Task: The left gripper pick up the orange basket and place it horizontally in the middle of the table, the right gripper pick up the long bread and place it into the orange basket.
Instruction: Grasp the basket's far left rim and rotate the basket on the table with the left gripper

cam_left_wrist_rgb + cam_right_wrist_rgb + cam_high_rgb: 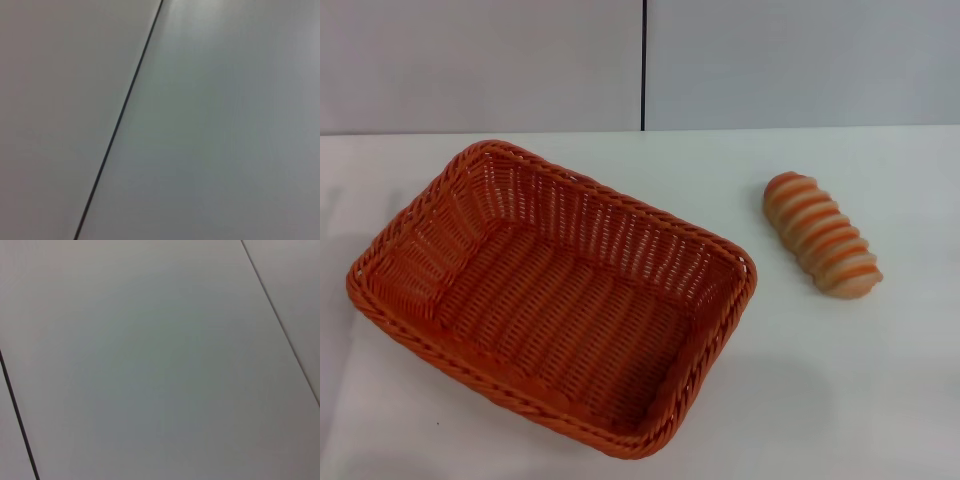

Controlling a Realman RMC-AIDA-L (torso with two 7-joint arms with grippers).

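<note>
White tabletop (840,400) before pale grey wall panels (480,60) split by a dark vertical seam (643,65); neither claw appears in the head view, and both wrist views show only grey panelling with seams, so whether the left claw or the right claw is spread or pressed together cannot be told. Orange basket (555,300): large, rectangular, woven, braided rim, sloped sides; empty; on the robot's left, set askew to the tabletop edge. Long bread (822,235): oblong loaf with alternating orange and cream ridges; lying diagonally on the robot's right, well apart from the basket. Likely hazards: a grip on one thin rim wall may let the basket tilt or swing, leaving it still askew when set down; a basket placed too far right may knock the loaf; the ridged, rounded loaf may slip or roll if pinched off-centre.
</note>
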